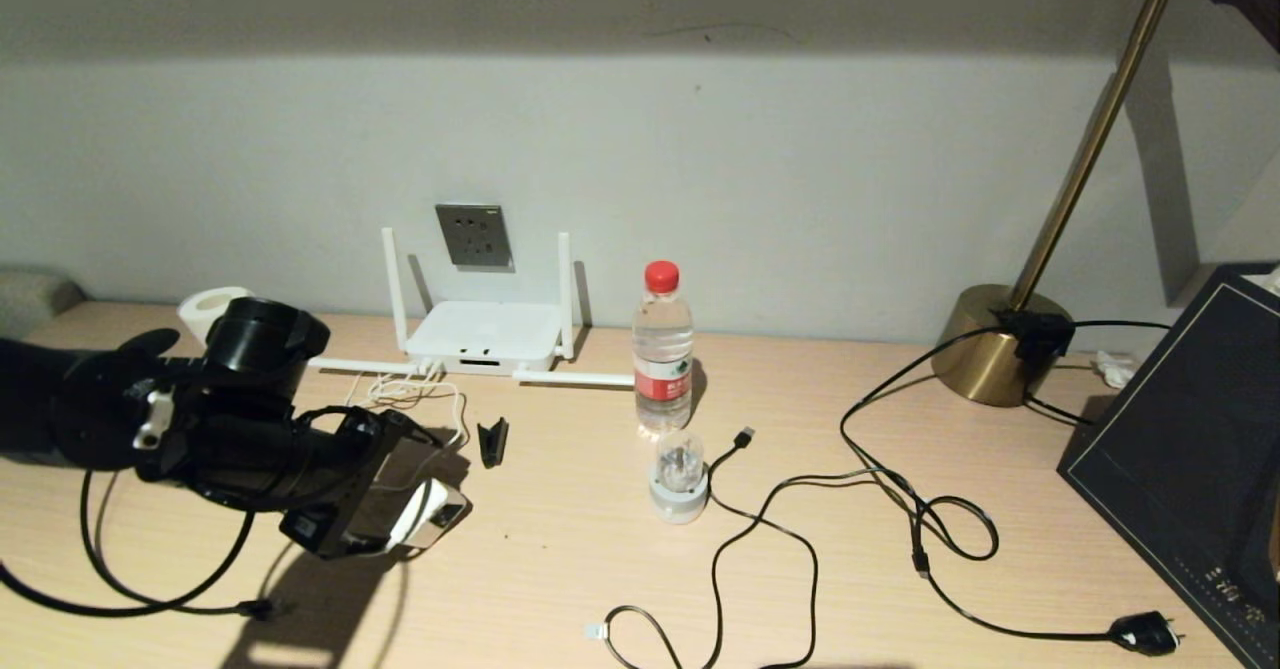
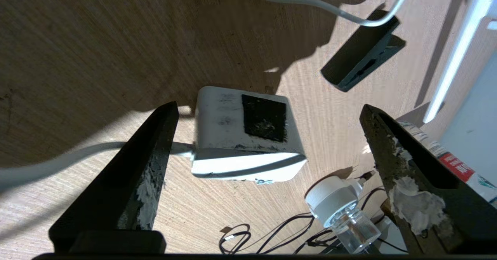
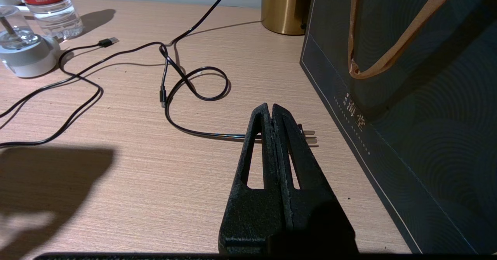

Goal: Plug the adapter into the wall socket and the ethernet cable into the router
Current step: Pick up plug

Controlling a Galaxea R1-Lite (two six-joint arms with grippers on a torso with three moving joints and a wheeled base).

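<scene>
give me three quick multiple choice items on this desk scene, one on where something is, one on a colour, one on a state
1. Where is the adapter?
A. plugged into the wall socket
B. lying on the desk between the left pincer's fingers
C. on top of the router

2. What colour is the water bottle's cap?
A. red
B. blue
C. green

3. How does the right pincer stand?
A. wide open
B. shut on a plug
C. shut on nothing

Answers:
1 B: in the left wrist view the left pincer stands open around the adapter, which lies on the desk; the wall socket is bare.
2 A: the water bottle by the router has a red cap.
3 C: the right pincer has its fingers pressed together above the desk.
</scene>
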